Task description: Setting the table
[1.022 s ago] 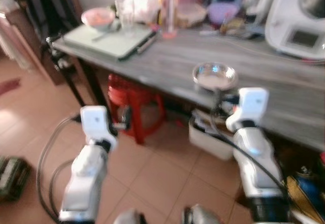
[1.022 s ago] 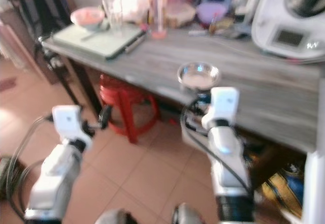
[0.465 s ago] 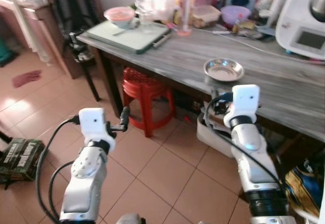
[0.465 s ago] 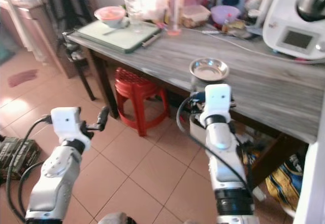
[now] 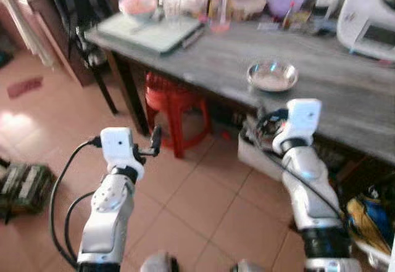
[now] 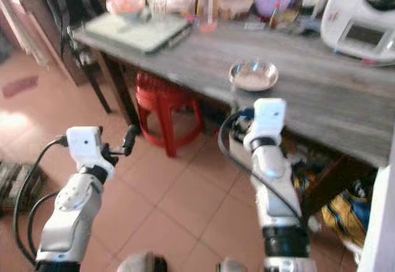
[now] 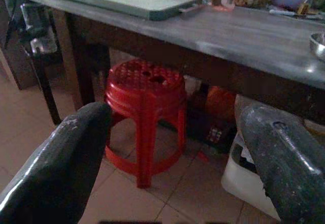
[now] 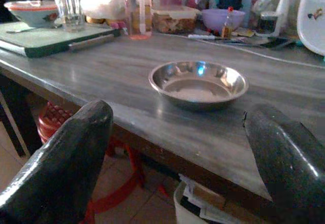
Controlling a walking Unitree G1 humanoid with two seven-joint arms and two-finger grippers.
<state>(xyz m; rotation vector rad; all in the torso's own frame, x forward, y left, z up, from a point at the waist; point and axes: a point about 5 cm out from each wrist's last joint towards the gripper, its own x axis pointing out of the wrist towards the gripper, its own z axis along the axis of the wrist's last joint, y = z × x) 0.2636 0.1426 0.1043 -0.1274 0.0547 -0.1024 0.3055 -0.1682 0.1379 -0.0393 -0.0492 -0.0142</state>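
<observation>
I have the steel dish sitting empty on the grey tabletop, near its front edge and well apart from the clutter along the back. My right pincer hovers just short of that edge, level with the dish and pointed at it, its two black fingers spread wide with nothing between them. My left pincer hangs lower, over the tiled floor, aimed under the tabletop at the red stool; its fingers are also wide apart and empty. At the far left end of the tabletop I see a pale green tray carrying a pink bowl and a glass.
</observation>
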